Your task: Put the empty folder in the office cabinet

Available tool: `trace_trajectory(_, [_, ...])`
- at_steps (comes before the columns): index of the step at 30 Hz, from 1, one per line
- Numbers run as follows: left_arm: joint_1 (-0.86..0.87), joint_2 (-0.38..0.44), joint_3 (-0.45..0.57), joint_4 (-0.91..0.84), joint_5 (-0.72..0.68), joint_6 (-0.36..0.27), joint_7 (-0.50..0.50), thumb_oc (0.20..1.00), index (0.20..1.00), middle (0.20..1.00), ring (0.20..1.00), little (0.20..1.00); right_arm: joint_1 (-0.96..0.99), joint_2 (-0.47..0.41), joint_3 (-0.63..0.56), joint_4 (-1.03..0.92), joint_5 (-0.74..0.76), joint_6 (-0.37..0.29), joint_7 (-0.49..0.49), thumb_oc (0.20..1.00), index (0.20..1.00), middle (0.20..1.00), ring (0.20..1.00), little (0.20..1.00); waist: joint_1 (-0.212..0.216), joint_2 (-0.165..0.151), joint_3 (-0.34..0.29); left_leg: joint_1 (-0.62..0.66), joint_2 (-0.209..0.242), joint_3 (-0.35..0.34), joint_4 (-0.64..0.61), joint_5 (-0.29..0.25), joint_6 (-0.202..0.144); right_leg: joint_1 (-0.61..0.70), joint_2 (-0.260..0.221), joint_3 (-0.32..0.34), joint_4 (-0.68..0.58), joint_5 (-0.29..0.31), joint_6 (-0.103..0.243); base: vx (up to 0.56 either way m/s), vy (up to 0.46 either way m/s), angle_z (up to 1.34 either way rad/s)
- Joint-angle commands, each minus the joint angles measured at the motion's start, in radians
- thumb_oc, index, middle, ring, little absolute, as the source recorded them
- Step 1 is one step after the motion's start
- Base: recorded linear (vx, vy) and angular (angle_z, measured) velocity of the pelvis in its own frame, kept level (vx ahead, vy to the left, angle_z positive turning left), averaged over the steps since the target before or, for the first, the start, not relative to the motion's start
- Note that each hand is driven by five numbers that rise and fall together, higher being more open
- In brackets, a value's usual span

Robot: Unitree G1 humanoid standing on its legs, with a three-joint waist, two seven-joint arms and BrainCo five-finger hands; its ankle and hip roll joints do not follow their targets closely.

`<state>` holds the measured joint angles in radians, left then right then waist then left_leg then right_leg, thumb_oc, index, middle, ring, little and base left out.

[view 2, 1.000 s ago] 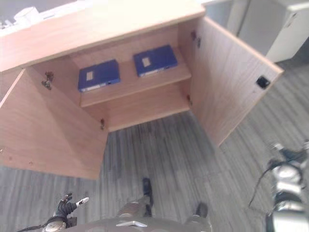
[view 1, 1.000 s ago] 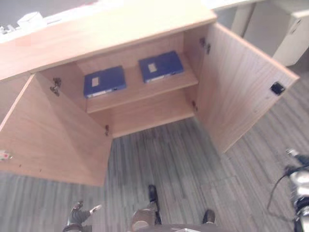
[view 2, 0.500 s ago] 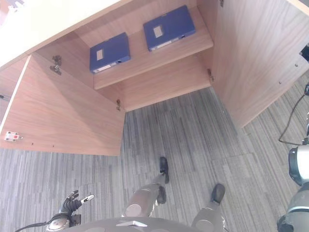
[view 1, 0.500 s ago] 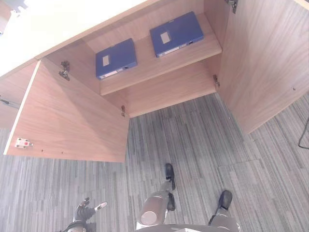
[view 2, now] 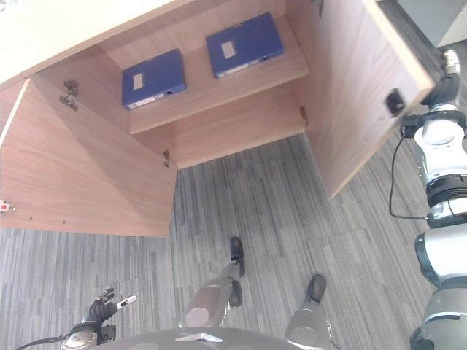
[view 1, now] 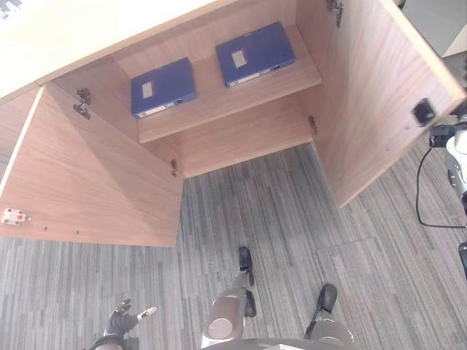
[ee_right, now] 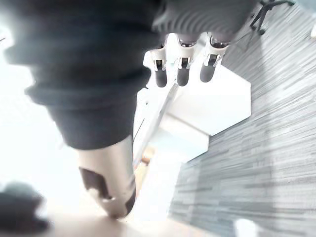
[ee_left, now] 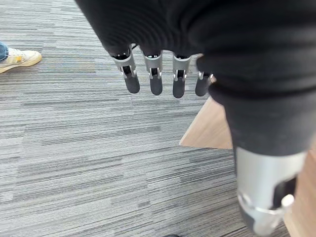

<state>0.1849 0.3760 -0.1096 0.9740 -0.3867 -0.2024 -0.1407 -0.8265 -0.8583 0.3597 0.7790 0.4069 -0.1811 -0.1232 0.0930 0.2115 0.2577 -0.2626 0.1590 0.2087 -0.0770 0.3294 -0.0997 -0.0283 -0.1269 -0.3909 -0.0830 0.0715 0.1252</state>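
left hand [ee_left: 163, 74] hangs relaxed; its wrist view shows a shoe [ee_left: 17, 58].

The cabinet [view 1: 241, 138] is cut off by the top edge in both eye views, so its top board shows in part. Its left door [view 1: 95, 182] runs past the left edge. The right door [view 1: 372, 95] hides the floor behind it.

The labels on the two blue folders [view 1: 163, 87] [view 1: 255, 53] are too small to read, and whether the folders are empty cannot be told.

The left hand [view 2: 102, 306] sits at the bottom edge of the right eye view, small and partly cut off.

In the left wrist view a person's shoe [ee_left: 17, 58] is cut by the picture's edge. In the right wrist view the white furniture [ee_right: 207, 108] is blurred and washed out by bright light.
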Motion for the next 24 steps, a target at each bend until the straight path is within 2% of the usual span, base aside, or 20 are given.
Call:
trace_trajectory(1, [-0.047,0.049,-0.003,0.012,0.013,-0.011,0.02,1.0,1.0,1.0,1.0,1.0,0.035,0.091,0.068,-0.11,-0.021,-0.104,0.072,1.0,1.0,1.0,1.0,1.0,0.06,-0.039,-0.033,0.037,0.027,0.014,-0.01,-0.082,-0.078,-0.104,-0.019,0.006,0.064,-0.019,-0.006,0.0,0.0,0.0])
trace_trajectory(6, [-0.047,0.026,0.021,-0.001,0.028,-0.008,0.042,1.0,1.0,1.0,1.0,1.0,0.138,0.212,0.085,-0.194,-0.075,-0.102,0.075,1.0,1.0,1.0,1.0,1.0,0.073,-0.094,-0.057,0.068,0.029,0.003,-0.01,-0.103,-0.065,-0.064,-0.019,-0.016,0.06,-0.015,-0.006,0.02,0.001,0.09])
trace_trajectory(9, [-0.049,0.021,0.025,-0.002,0.024,-0.008,0.045,1.0,1.0,1.0,1.0,1.0,0.157,0.244,0.083,-0.195,-0.074,-0.1,0.076,1.0,1.0,1.0,1.0,1.0,0.078,-0.106,-0.061,0.076,0.028,-0.003,-0.01,-0.107,-0.063,-0.052,-0.02,-0.023,0.061,-0.017,-0.006,0.04,-0.005,0.17])
trace_trajectory(10, [-0.06,0.012,0.026,-0.013,0.022,-0.005,0.053,1.0,1.0,1.0,1.0,1.0,0.16,0.315,0.118,-0.195,-0.09,-0.091,0.083,1.0,1.0,1.0,1.0,1.0,0.106,-0.142,-0.081,0.099,0.024,-0.021,-0.01,-0.122,-0.056,-0.014,-0.02,-0.047,0.059,-0.022,-0.008,0.07,-0.026,0.09])
trace_trajectory(12, [-0.062,0.013,0.026,-0.016,0.022,-0.006,0.055,1.0,1.0,1.0,1.0,1.0,0.143,0.34,0.138,-0.179,-0.096,-0.087,0.087,1.0,1.0,1.0,1.0,1.0,0.119,-0.153,-0.087,0.102,0.023,-0.032,-0.01,-0.124,-0.054,-0.003,-0.019,-0.055,0.059,-0.024,-0.009,0.07,-0.041,0.4])
trace_trajectory(13, [-0.065,0.018,0.027,-0.018,0.02,-0.004,0.058,1.0,1.0,1.0,1.0,1.0,0.116,0.386,0.158,-0.151,-0.099,-0.082,0.086,1.0,1.0,1.0,1.0,1.0,0.143,-0.174,-0.1,0.106,0.02,-0.047,-0.01,-0.126,-0.053,0.013,-0.015,-0.068,0.057,-0.027,-0.01,0.08,-0.078,0.65])
trace_trajectory(17, [-0.085,0.05,0.032,-0.006,0.019,-0.003,0.085,1.0,1.0,1.0,1.0,1.0,0.019,0.496,0.162,-0.006,-0.091,-0.071,0.057,1.0,1.0,1.0,1.0,1.0,0.208,-0.223,-0.125,0.112,0.016,-0.077,-0.01,-0.125,-0.052,0.043,-0.003,-0.088,0.047,-0.03,-0.013,0.05,-0.081,0.39])
trace_trajectory(21, [-0.09,0.064,0.043,0.002,0.027,-0.002,0.097,1.0,1.0,1.0,1.0,1.0,0.019,0.522,0.156,0.032,-0.089,-0.069,0.051,1.0,1.0,1.0,1.0,1.0,0.222,-0.237,-0.133,0.117,0.014,-0.08,-0.01,-0.125,-0.052,0.055,0.002,-0.088,0.044,-0.033,-0.015,0.02,-0.041,0.17])
trace_trajectory(24, [-0.078,0.1,0.09,0.001,0.109,-0.011,0.166,1.0,1.0,1.0,1.0,1.0,0.098,0.522,0.162,0.06,-0.121,-0.061,0.057,1.0,1.0,1.0,1.0,1.0,0.234,-0.254,-0.153,0.142,0.021,-0.079,-0.01,-0.125,-0.053,0.087,0.013,-0.089,0.043,-0.045,-0.021,0.02,-0.064,0.03])
